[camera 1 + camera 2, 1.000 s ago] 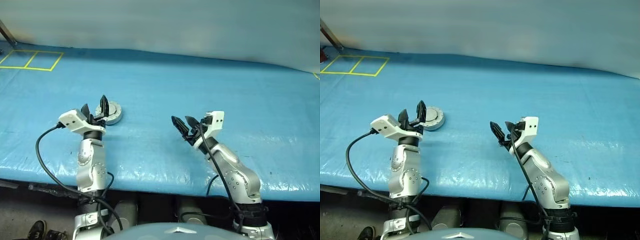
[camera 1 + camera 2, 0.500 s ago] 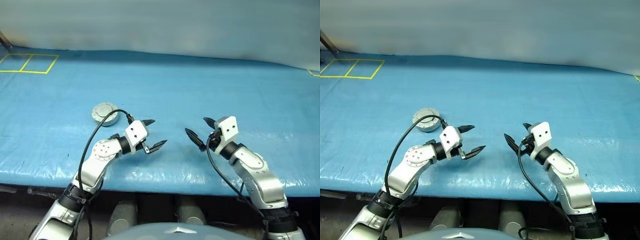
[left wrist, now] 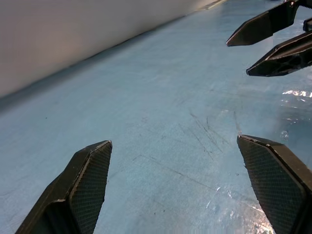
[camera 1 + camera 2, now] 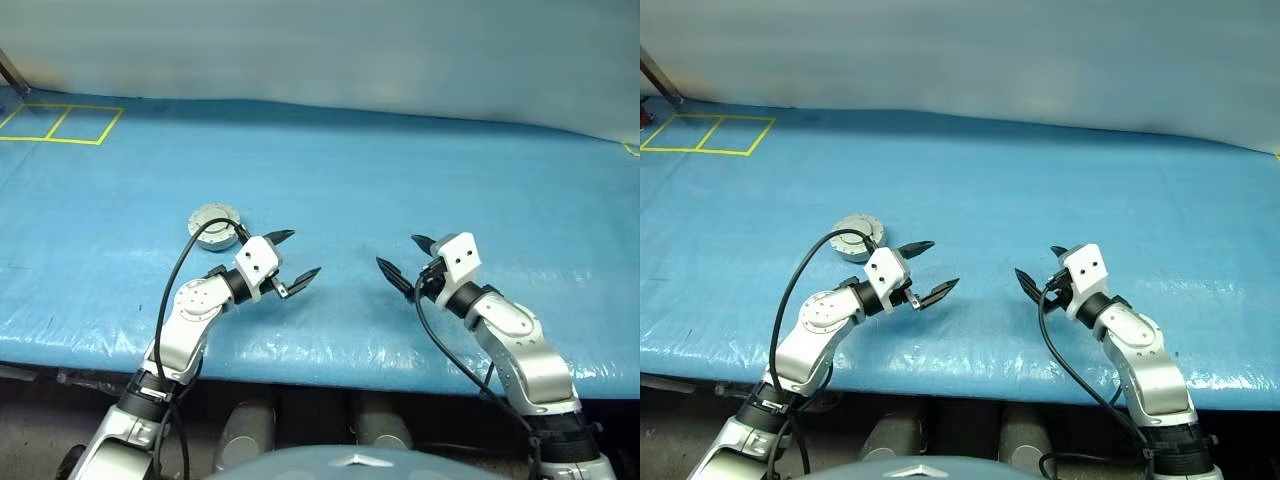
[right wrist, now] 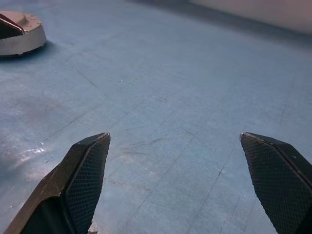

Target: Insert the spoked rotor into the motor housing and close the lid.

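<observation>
Behind left gripper [image 4: 296,258] closed motor housing [image 4: 215,224] stood alone; both grippers, right gripper [image 4: 405,262] too, had withdrawn, jaws spread empty; assembly likely finished.

Head cameras overlook table [image 4: 400,170] (wrist cameras low).

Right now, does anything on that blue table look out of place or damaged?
Nothing stands out. The closed motor housing sits flat on the blue table, its lid looking flush. Both grippers, left and right, hang open and hold nothing.
</observation>
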Available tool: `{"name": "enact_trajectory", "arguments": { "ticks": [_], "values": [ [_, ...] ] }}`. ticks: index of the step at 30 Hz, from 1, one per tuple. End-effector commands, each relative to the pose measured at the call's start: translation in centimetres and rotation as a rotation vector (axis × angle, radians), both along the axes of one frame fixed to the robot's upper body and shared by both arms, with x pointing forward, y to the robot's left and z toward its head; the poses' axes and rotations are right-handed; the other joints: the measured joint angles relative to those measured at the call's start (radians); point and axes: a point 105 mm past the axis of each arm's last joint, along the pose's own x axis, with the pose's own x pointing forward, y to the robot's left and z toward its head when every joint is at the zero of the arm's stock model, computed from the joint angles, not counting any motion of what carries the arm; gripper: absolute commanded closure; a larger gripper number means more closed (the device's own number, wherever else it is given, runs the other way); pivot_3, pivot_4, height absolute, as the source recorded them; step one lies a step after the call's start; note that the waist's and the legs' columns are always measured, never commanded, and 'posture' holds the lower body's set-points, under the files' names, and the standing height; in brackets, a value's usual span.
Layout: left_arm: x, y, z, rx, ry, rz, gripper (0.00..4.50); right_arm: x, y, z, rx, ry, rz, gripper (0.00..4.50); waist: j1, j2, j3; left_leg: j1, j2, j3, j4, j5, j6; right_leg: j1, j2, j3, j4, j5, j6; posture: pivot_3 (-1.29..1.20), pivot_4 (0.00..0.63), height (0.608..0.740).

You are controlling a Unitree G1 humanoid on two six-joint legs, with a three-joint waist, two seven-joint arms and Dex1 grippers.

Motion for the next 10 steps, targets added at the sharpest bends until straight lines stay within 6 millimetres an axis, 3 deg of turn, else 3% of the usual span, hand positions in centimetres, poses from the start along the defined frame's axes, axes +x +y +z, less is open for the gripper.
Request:
{"name": "enact_trajectory", "arguments": {
  "ticks": [1,10],
  "values": [
    [0.12,0.15,0.94,-0.031,-0.042,0.014,0.0,0.32,-0.03,0.75,0.003,-0.031,-0.011,0.01,0.0,0.0,0.0,0.0,0.0,0.0,0.0,0.0,0.0,0.0,0.0,0.0,0.0,0.0,0.0,0.0,0.15,0.74],
    [-0.2,0.58,1.01,-0.053,-0.048,0.041,0.0,0.9,0.93,1.11,-0.004,-0.028,0.072,0.01,-0.001,0.0,0.0,0.001,0.0,0.0,0.001,0.0,0.0,0.001,0.0,0.0,0.0,0.0,0.0,0.0,0.15,0.74]
  ]
}}
